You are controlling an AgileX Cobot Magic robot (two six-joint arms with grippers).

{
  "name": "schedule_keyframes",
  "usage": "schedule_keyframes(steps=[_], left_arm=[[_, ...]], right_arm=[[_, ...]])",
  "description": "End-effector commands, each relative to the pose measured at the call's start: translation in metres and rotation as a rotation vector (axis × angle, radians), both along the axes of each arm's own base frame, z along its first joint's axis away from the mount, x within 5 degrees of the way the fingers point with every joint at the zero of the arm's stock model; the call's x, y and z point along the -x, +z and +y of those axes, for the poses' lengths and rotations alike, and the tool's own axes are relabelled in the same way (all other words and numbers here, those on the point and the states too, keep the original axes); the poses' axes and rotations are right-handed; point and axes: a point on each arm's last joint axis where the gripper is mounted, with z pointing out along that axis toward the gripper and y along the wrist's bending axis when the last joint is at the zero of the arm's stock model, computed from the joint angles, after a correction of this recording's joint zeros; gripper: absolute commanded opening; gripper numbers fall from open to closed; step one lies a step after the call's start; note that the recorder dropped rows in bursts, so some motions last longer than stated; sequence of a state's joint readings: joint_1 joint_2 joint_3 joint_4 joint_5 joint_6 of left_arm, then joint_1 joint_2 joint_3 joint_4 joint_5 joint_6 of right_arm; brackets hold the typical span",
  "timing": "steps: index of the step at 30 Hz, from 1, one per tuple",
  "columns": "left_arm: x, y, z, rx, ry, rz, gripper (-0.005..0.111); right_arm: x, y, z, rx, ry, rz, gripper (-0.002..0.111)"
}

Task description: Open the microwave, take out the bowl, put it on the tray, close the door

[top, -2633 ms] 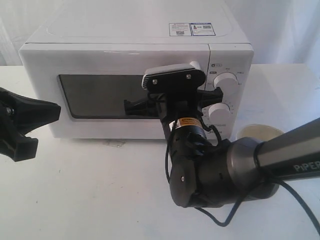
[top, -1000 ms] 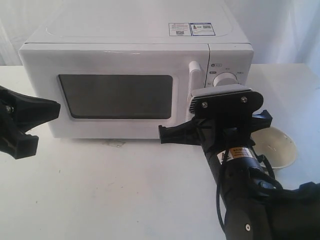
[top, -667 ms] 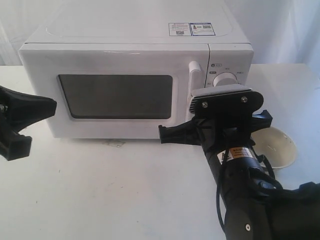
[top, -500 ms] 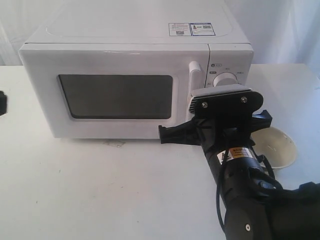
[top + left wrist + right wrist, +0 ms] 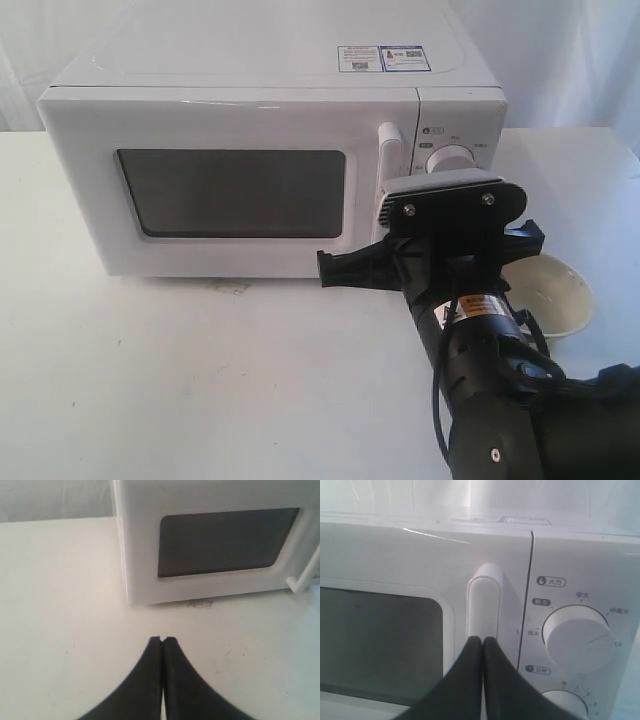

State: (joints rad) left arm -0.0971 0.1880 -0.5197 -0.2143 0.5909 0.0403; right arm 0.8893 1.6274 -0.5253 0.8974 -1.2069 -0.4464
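Observation:
The white microwave (image 5: 250,150) stands with its door (image 5: 230,190) shut. The cream-white bowl (image 5: 558,292) sits outside it at the right, partly hidden behind my right arm (image 5: 470,330). In the right wrist view my right gripper (image 5: 482,639) is shut and empty, its tips just in front of the lower part of the door's bar handle (image 5: 482,602). My left gripper (image 5: 162,639) is shut and empty too. It hovers over the table, back from the microwave's (image 5: 210,545) front left corner, and does not show in the exterior view. No tray is in view.
The right wrist's camera mount (image 5: 450,195) covers the lower knob; the upper knob (image 5: 452,160) shows above it. White tabletop (image 5: 200,370) spreads in front of the microwave, with a small smudge (image 5: 228,287) by its base.
The left gripper has drawn back off the left edge of the exterior view. The right arm, earlier in front of the window, came back and right to the handle, then held still.

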Motion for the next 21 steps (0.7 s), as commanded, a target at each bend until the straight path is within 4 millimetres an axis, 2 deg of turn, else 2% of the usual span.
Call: schedule_keyframes(steps=[1,5,14,21], left_arm=[[-0.007,-0.013,0.002,0.077,0.061,0.000,0.000],[-0.013,-0.028,0.004,0.081,0.088,-0.040,0.000],[-0.003,-0.052,0.009,0.052,0.115,-0.165,0.000],[-0.011,-0.073,0.013,-0.032,0.162,-0.181,0.000]], right_arm=[[0.002,0.001,-0.001,0.001,-0.001,-0.012,0.000],[0.002,0.001,-0.001,0.001,-0.001,-0.012,0.000],[0.002,0.001,-0.001,0.001,-0.001,-0.012,0.000],[0.002,0.001,-0.001,0.002,0.000,-0.013,0.000]])
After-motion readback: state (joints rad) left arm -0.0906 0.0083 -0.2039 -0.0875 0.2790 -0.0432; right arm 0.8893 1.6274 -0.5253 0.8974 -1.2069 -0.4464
